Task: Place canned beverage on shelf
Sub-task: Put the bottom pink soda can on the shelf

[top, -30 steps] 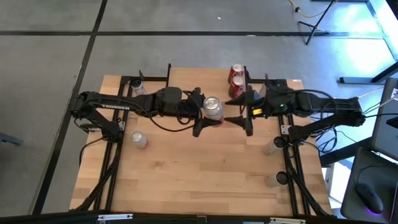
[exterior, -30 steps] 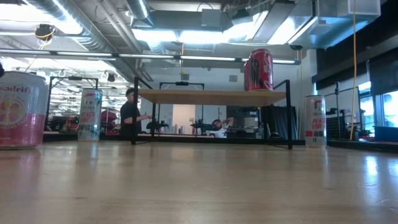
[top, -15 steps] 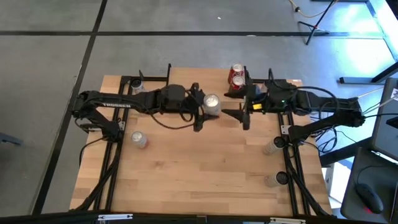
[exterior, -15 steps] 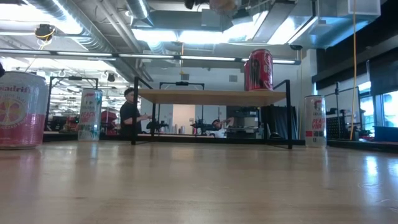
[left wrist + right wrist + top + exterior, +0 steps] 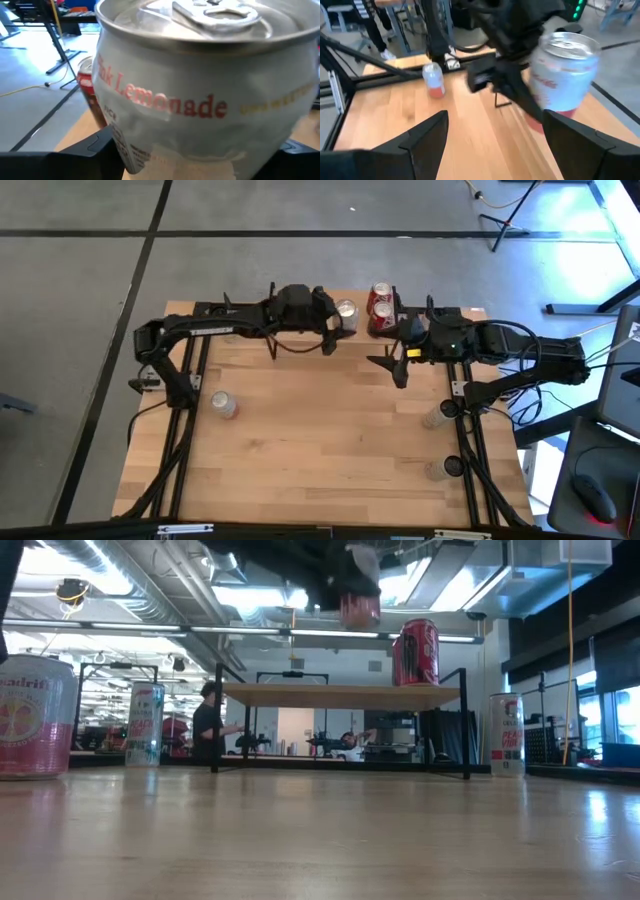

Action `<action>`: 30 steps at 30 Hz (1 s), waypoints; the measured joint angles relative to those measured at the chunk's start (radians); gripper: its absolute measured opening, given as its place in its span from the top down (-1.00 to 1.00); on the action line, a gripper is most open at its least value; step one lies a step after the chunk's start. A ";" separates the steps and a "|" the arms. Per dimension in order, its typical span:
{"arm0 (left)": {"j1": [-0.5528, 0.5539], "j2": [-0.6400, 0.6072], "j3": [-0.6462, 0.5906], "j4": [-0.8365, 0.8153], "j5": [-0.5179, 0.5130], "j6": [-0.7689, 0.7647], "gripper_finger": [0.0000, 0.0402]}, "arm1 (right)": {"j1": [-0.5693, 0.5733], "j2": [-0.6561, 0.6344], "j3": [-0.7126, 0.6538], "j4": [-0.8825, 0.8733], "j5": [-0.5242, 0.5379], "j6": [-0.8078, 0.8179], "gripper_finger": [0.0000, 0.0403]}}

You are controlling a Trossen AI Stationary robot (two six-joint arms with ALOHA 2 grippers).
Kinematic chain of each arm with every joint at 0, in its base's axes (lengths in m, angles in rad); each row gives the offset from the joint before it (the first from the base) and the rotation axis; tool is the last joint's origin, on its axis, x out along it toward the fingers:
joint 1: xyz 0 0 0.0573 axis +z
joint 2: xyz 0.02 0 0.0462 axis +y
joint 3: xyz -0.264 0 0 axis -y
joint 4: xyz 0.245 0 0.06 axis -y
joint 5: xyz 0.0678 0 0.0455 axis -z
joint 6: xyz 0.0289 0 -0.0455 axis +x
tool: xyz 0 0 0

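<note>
Left hand (image 5: 342, 313) clamped on pink lemonade can (image 5: 200, 95), can upright, above shelf (image 5: 340, 694), right hand (image 5: 393, 362) open

I count eight cans: one Pink Lemonade can (image 5: 346, 311), two red cans (image 5: 380, 297), five pale ones (image 5: 224, 404). One shelf (image 5: 340, 694).
</note>
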 joint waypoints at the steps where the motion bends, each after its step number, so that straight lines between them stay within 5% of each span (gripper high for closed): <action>1: 0.014 0.014 0.000 0.011 0.006 -0.001 -0.38 | 0.000 -0.003 0.000 -0.014 0.000 0.000 -0.53; 11: 0.129 0.186 0.025 0.181 0.057 -0.050 -0.38 | 0.000 -0.049 0.001 -0.166 -0.011 -0.022 -0.53; 19: 0.157 0.335 0.221 0.034 0.080 -0.054 -0.38 | 0.000 -0.054 0.000 -0.228 -0.001 -0.023 -0.53; 30: 0.188 0.367 0.232 -0.008 0.141 -0.028 -0.38 | 0.000 -0.054 0.000 -0.240 -0.001 0.042 -0.53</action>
